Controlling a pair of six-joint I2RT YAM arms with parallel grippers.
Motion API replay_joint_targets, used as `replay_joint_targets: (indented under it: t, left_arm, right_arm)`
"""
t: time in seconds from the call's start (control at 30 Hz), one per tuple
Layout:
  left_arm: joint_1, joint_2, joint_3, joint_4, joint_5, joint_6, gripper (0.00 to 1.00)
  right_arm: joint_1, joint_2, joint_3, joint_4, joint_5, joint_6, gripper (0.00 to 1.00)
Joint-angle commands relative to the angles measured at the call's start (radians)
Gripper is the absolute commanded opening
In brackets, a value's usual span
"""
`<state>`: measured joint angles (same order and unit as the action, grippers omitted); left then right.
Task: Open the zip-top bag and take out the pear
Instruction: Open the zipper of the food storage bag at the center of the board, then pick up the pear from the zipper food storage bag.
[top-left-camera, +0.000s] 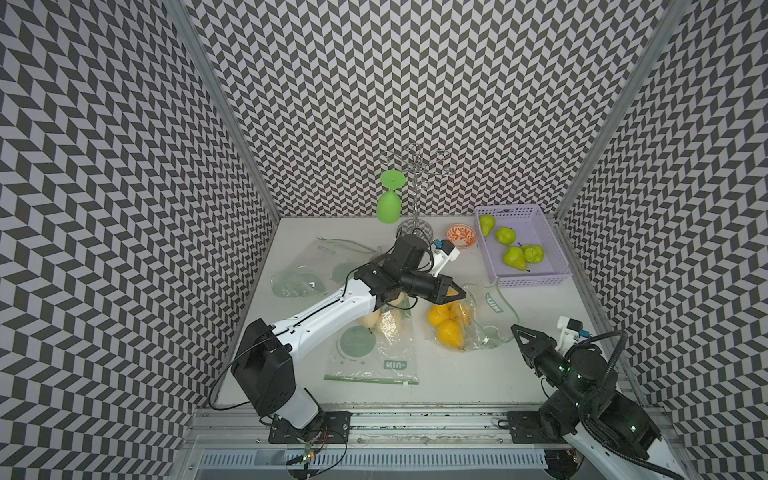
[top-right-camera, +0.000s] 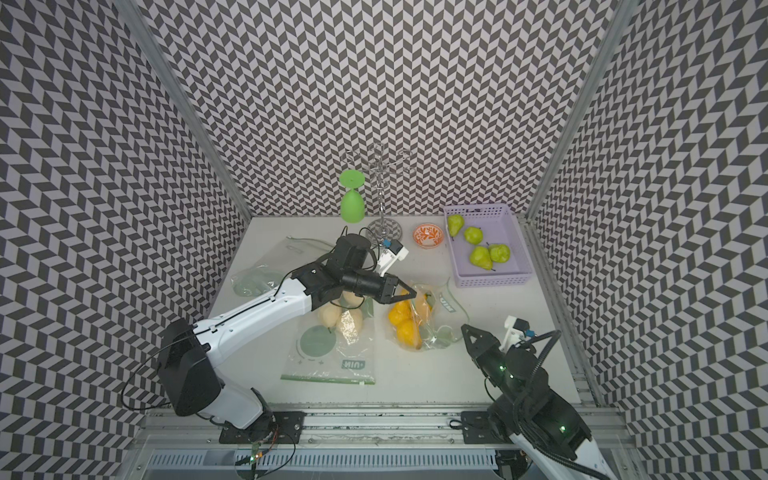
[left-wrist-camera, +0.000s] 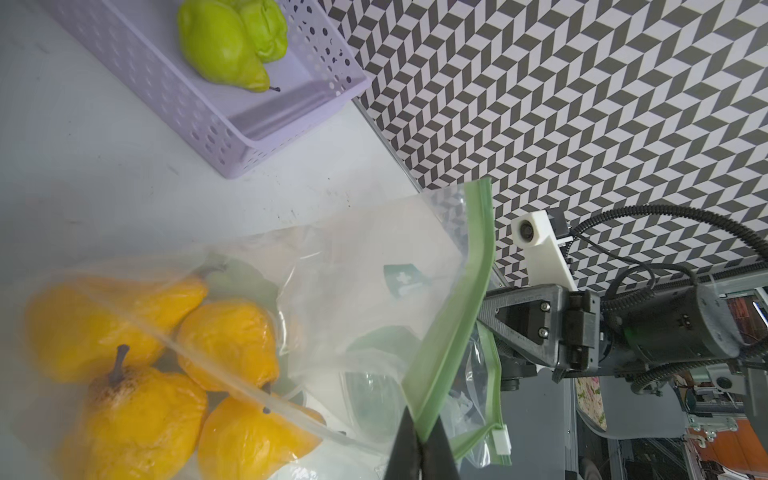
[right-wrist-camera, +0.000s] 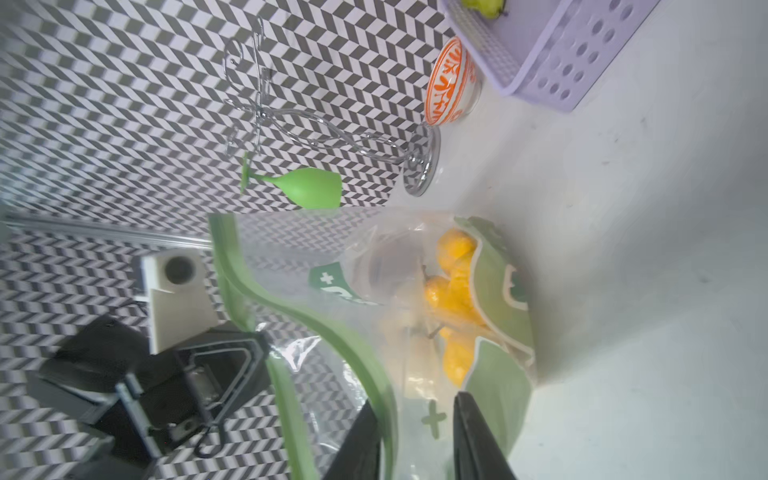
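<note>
Yellow pears (top-left-camera: 446, 328) lay inside the zip-top bag (top-left-camera: 494, 303) on the bench (top-left-camera: 436, 386), nearer its right edge; left pincer (left-wrist-camera: 422, 440) clenched the green zip strip (left-wrist-camera: 461, 316); right pincer (right-wrist-camera: 413, 401) released, jaws apart beside it.

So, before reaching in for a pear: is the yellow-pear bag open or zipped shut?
Open: the bag has its two green zip strips gaping apart in both wrist views; the left gripper pinches one.
</note>
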<state>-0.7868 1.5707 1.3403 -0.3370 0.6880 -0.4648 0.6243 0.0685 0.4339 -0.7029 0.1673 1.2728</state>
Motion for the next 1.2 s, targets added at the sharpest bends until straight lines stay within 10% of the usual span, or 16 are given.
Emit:
replay_joint_targets:
  t: [0.0,0.17,0.43,1.0,1.17]
  left_arm:
    - [-0.019,0.026,0.046,0.030,-0.012,0.011,0.00]
    - [-0.028,0.032,0.063,0.024,-0.015,0.010,0.00]
    - [-0.037,0.037,0.096,0.010,-0.020,0.014,0.00]
    - [-0.069,0.049,0.161,0.010,0.005,0.012,0.00]
    - [-0.075,0.063,0.172,0.027,0.045,0.000,0.00]
  right_arm:
    - [-0.003,0.071,0.092,-0.059,0.091,-0.061,0.46]
    - [-0.002,0.197,0.303,-0.055,0.103,-0.248,0.47]
    - [-0.002,0.581,0.441,0.094,-0.375,-0.422,0.20]
    - [-0.026,0.711,0.216,0.249,-0.251,-0.382,0.18]
    - [-0.144,0.714,0.155,0.299,-0.376,-0.440,0.21]
